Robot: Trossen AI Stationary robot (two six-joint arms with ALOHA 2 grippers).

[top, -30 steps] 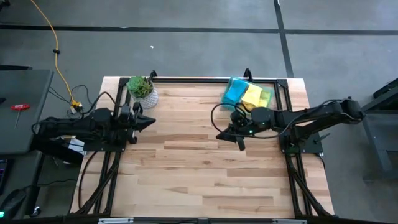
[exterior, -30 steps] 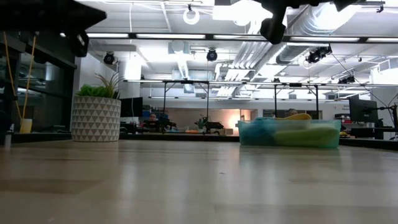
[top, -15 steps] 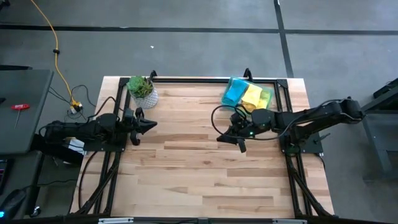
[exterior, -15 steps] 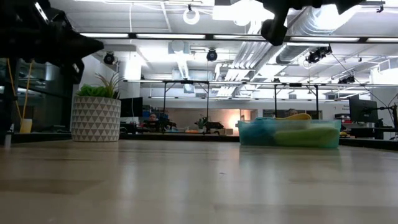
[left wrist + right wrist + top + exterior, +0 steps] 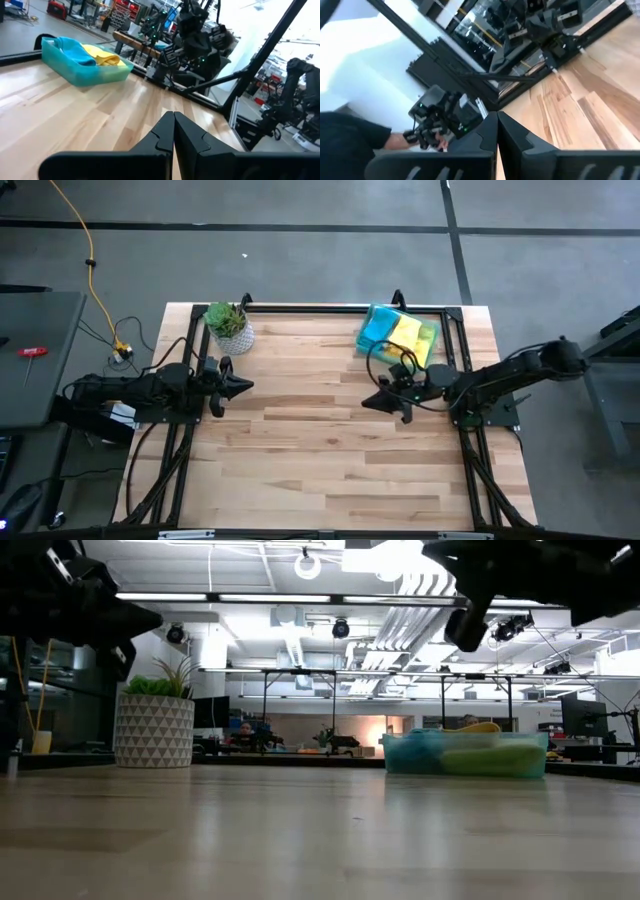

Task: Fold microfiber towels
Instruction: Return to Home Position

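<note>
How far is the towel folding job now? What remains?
Done: blue towel and yellow towel lie in the green tray. In hand: nothing; left hand and right hand are shut, empty, above the table. Left: no towel shows outside the tray, so probably only parking the arms.

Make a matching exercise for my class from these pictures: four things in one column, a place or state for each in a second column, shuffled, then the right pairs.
Column one
1. potted plant
2. microfiber towels
3. left pincer
4. right pincer

Column two
A. lying in the green tray near the far right corner
B. shut, above the table, right of its middle
C. standing at the table's far left corner
D. shut, at the table's left side, just nearer than the plant

Pairs: 1-C, 2-A, 3-D, 4-B
</note>
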